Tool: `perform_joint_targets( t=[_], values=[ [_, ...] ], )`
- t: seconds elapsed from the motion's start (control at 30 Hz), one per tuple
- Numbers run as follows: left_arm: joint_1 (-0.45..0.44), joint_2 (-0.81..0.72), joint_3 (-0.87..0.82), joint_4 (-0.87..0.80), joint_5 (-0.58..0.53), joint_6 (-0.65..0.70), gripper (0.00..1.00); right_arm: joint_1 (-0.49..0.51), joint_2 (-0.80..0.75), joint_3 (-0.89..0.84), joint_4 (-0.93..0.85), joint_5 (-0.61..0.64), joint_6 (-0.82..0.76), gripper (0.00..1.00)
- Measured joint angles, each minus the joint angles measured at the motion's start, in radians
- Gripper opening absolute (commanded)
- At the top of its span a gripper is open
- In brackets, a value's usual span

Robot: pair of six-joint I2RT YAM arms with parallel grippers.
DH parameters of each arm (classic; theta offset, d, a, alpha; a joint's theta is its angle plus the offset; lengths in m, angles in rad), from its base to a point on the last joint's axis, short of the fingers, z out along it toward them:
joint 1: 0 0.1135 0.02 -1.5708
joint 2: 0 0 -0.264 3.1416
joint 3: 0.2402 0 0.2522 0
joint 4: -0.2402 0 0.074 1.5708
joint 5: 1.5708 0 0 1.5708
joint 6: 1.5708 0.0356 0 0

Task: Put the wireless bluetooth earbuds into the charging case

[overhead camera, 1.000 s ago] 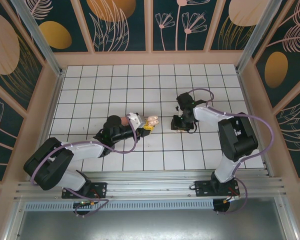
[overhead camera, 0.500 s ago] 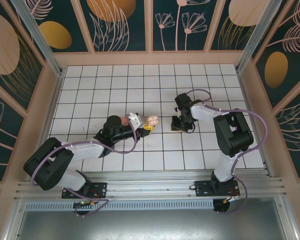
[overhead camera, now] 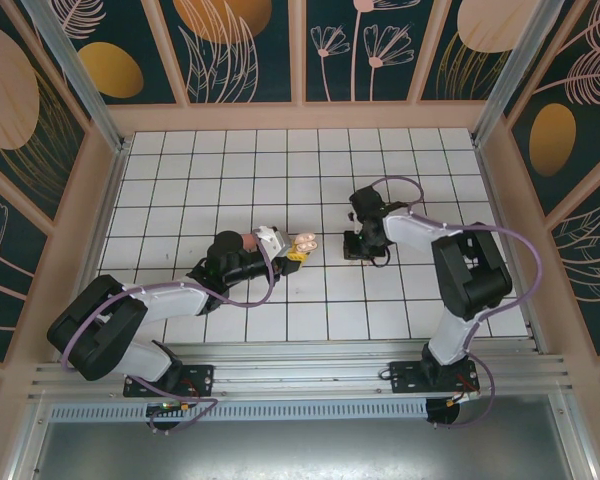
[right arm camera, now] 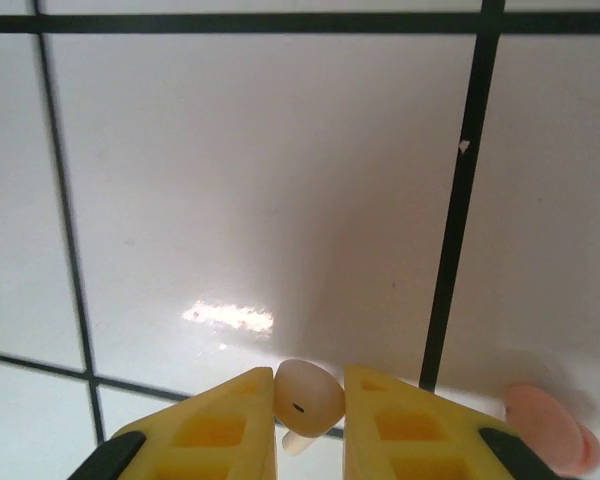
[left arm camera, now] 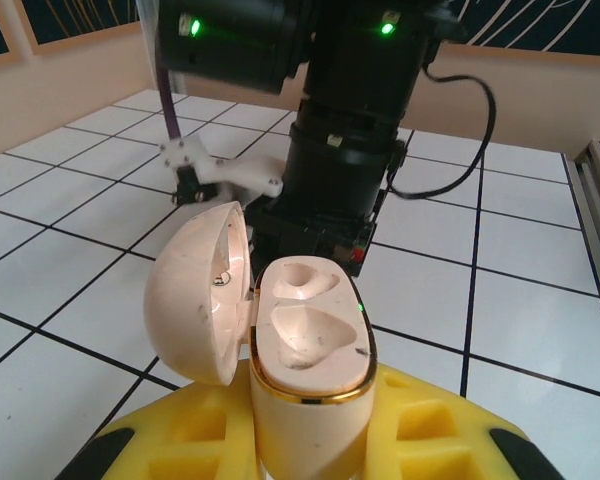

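The charging case (left arm camera: 310,345) is pale beige with a gold rim, and its lid (left arm camera: 192,295) hangs open to the left. Both of its wells are bare. My left gripper (left arm camera: 310,440) is shut on the case's base, holding it upright just left of the table's centre (overhead camera: 305,241). To its right, my right gripper (overhead camera: 358,250) points down at the tiles. Its yellow fingers (right arm camera: 215,430) press on both sides of a pale beige earbud (right arm camera: 308,398) lying on the floor. A pinkish earbud (right arm camera: 546,441) lies on the tile just right of those fingers.
The right arm's black wrist (left arm camera: 345,160) stands close behind the open case in the left wrist view. White tiles with black grout lines (overhead camera: 230,170) stretch out around both arms. Patterned walls (overhead camera: 250,50) close in the floor.
My right gripper's fingers have closed in on the pale beige earbud, and its wrist has shifted slightly left. The left arm and the case have not moved.
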Motion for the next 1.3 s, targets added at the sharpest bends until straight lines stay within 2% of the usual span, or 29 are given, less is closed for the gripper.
perform_joint_targets(
  t=[0.33, 0.53, 0.87, 1.3],
  values=[
    [0.0, 0.055, 0.047, -0.015, 0.045, 0.004, 0.15, 0.001, -0.418, -0.099, 0.2, -0.027, -0.182, 0.19],
    [0.0, 0.079, 0.076, -0.009, 0.108, 0.0, 0.15, 0.028, -0.569, -0.125, 0.31, -0.107, -0.322, 0.19],
    [0.0, 0.114, 0.084, 0.071, 0.167, -0.06, 0.15, 0.165, -0.61, -0.163, 0.378, -0.13, -0.447, 0.19],
    [-0.001, 0.119, 0.084, 0.184, 0.175, -0.151, 0.15, 0.17, -0.637, -0.191, 0.413, -0.134, -0.454, 0.19]
  ],
)
